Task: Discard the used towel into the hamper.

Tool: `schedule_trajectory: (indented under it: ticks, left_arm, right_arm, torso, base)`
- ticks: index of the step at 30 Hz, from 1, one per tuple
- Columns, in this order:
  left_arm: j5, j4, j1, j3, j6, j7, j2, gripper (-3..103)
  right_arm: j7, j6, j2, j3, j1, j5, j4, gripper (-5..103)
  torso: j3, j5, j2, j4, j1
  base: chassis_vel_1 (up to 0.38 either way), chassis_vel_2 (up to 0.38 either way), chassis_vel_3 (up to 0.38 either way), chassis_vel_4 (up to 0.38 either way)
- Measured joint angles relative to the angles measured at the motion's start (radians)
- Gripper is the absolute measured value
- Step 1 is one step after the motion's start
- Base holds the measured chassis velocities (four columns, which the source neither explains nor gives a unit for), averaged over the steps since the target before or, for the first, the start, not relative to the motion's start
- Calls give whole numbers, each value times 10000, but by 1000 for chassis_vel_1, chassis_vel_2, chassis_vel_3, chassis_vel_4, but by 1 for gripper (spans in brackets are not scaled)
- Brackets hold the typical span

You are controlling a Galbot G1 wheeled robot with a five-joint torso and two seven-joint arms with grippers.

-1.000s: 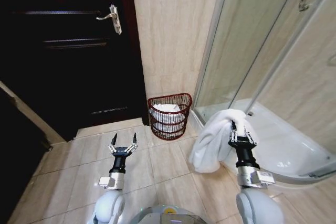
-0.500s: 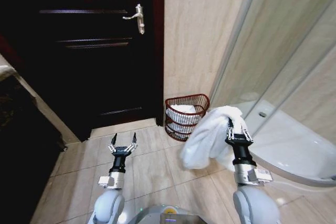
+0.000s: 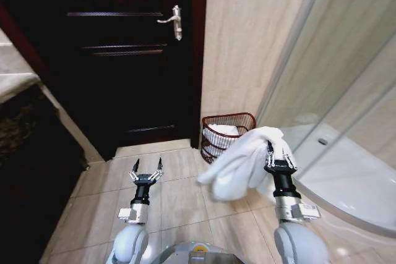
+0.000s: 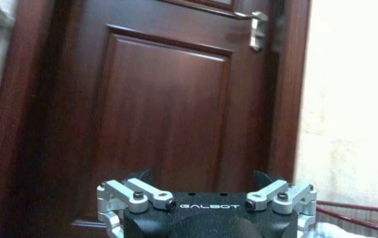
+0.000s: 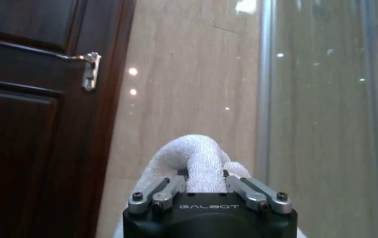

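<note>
A white towel (image 3: 238,165) hangs from my right gripper (image 3: 276,151), which is shut on its top fold; the same towel (image 5: 199,163) bulges up between the fingers in the right wrist view. The hamper (image 3: 226,134), a dark red-brown woven basket with white cloth inside, stands on the floor by the wall corner, partly hidden behind the towel. Its rim (image 4: 357,210) shows in the left wrist view. My left gripper (image 3: 146,172) is open and holds nothing, raised low at the left over the tiles.
A dark wooden door (image 3: 117,60) with a metal handle (image 3: 174,21) fills the back left. Beige tiled wall (image 3: 247,41) rises behind the hamper. A glass shower enclosure (image 3: 346,115) with a white tray stands on the right. A dark cabinet edge (image 3: 25,109) lies left.
The whole head view has shifted: door, hamper and shower slid rightward, so the camera turned left. The towel swings out leftward from the right gripper. Both arms hold their poses.
</note>
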Motion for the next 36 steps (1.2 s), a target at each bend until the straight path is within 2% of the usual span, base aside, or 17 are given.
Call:
schedule_trajectory:
  ticks: [5,22,30,33,34,36]
  left_arm:
    - [338,182,-144,-214,-321,38,-104,100]
    - [389,67,-23,-211,-184,22,-44,100]
    - [360,21,-17,-227,-172,85,-1,100]
    - [350,17,13,-275,-174,82,-22,100]
    - [350,17,13,-275,-174,82,-22,100]
    - [337,-30,75,-352,-152,73,0,100]
  right_arm:
    - [123,-170,-24,6,80,352,43,18]
    - [70,-280,-66,14,233,540,-37,18]
    - [257,-601,-60,-65,305,492,70,18]
    - [579,-1549,-204,-21,1022,964,385,18]
    - [579,-1549,-204,-21,1022,964,385,18]
    - [906,-2486,-603,165,1688,1818,616,18]
  torso:
    - [0,-3,0,3,0]
    - [0,-2,0,0,0]
    - [1,0,0,0,1]
    - [1,-1,-1,0,1]
    - [1,-1,-1,0,1]
    - [0,0,0,0,1]
  base:
    - [90,92,58,64]
    - [-50,57,58,-37]
    - [-92,97,88,-93]
    - [-20,26,12,-23]
    - [0,0,0,0]
    - [0,0,0,0]
